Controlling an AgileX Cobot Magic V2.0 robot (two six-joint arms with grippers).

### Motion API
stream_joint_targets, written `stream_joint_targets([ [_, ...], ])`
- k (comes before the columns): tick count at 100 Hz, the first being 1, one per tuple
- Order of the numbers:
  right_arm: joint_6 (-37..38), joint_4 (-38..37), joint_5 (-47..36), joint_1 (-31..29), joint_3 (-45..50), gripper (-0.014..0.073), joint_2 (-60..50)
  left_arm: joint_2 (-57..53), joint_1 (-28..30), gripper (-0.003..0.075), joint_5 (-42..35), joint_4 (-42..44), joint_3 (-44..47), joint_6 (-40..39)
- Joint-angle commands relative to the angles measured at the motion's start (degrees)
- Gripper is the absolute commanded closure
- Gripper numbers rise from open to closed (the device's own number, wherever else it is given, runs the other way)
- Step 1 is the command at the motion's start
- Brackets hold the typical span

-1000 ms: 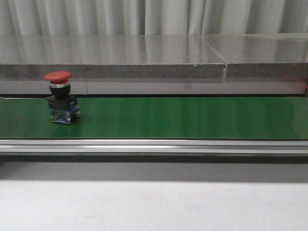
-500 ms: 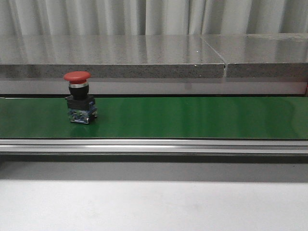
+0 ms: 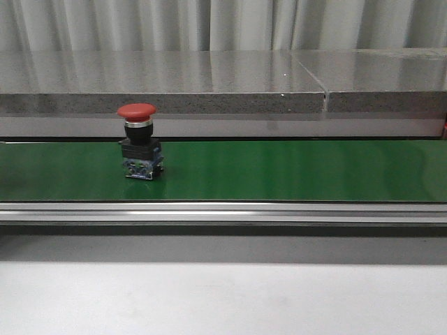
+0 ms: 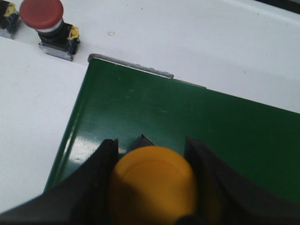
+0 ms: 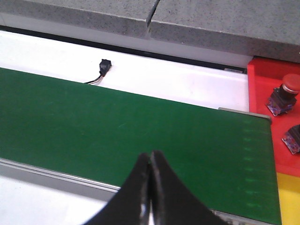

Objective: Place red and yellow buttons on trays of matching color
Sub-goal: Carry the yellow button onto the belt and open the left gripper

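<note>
A red button (image 3: 140, 150) with a black body stands upright on the green belt (image 3: 293, 171) in the front view, left of middle. My left gripper (image 4: 152, 146) is shut on a yellow button (image 4: 152, 185) and holds it just over the belt's end. My right gripper (image 5: 151, 157) is shut with nothing in it, above the belt's near rail. At the belt's other end lie a red tray (image 5: 262, 79), holding a red button (image 5: 283, 93) and another button (image 5: 294, 136) cut off by the frame's edge, and a yellow tray (image 5: 288, 197). Neither gripper shows in the front view.
Another red button (image 4: 44, 21) stands on the white table past the belt's end, with one more part (image 4: 8, 18) beside it at the frame's corner. A grey stone ledge (image 3: 223, 80) runs behind the belt. A small black connector (image 5: 104, 65) lies on the white strip.
The red button on the belt has travelled to the right in the front view, about seventy-five pixels over the three pictures. Nothing else in that view has moved.
</note>
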Motion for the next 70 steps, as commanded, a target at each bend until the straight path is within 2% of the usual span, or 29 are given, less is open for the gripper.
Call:
stream_joint_targets([
  [1,-0.6,0.9,-3.1,0.0,-1.5,0.0661,-0.2,-1.8,-0.3,0.0739,-5.0,-1.0,-0.1,0.0],
  [24,-0.6,0.9,-3.1,0.0,-1.5,0.0661,-0.2,-1.3,-0.3,0.0723,-4.9,-1.0,0.6,0.0],
  [38,-0.6,0.9,-3.1,0.0,-1.5,0.0661,-0.2,0.4,-0.3,0.0612,-5.1,-1.0,0.6,0.0],
  [49,-0.6,0.9,-3.1,0.0,-1.5,0.0661,-0.2,1.3,-0.3,0.0450,-5.1,-1.0,0.6,0.0],
  [63,-0.6,0.9,-3.1,0.0,-1.5,0.0661,-0.2,1.3,-0.5,0.0161,-4.9,-1.0,0.2,0.0],
  [70,-0.6,0.9,-3.1,0.0,-1.5,0.0661,-0.2,1.3,-0.7,0.0078,-4.5,-1.0,-0.6,0.0],
])
